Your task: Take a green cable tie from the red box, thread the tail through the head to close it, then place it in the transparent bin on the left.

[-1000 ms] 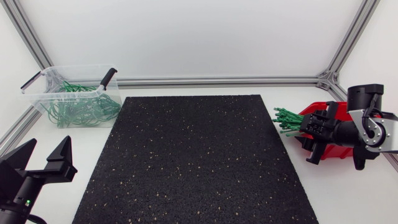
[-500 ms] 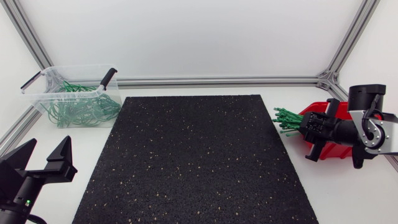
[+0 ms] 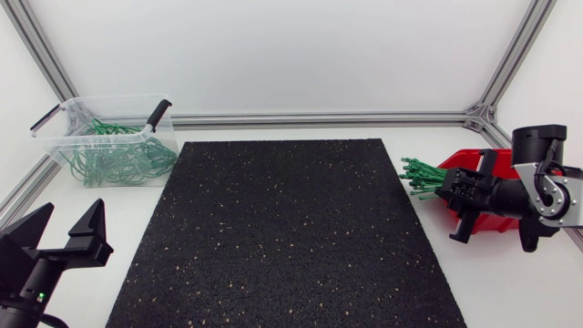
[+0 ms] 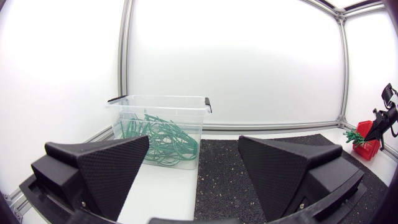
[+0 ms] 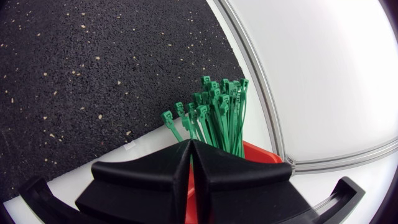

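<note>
One step in hand, by judgement: drawing a single cable tie (image 5: 191, 163) out of the red box (image 3: 496, 221), at three o'clock of the black mat (image 3: 282, 232).

Noted over the box's nine o'clock rim: bundle of green ties (image 5: 217, 112), heads fanned towards the mat.

Found at the bundle's base: right gripper (image 5: 190, 144), fingers all but closed, pinching what looks like one thin green strip in the seam between them. Number of ties in the pinch not certain.

Recommend pulling slowly along the tie's length and checking that no neighbours drag out with it.

Elsewhere:
- At ten o'clock of the mat: transparent bin (image 3: 64, 137), holding closed green loops (image 3: 118, 159).
- At eight o'clock: left gripper (image 3: 68, 217), fingers spread wide, holding nothing.

Sole hindrance judged: tangling within the bundle.
</note>
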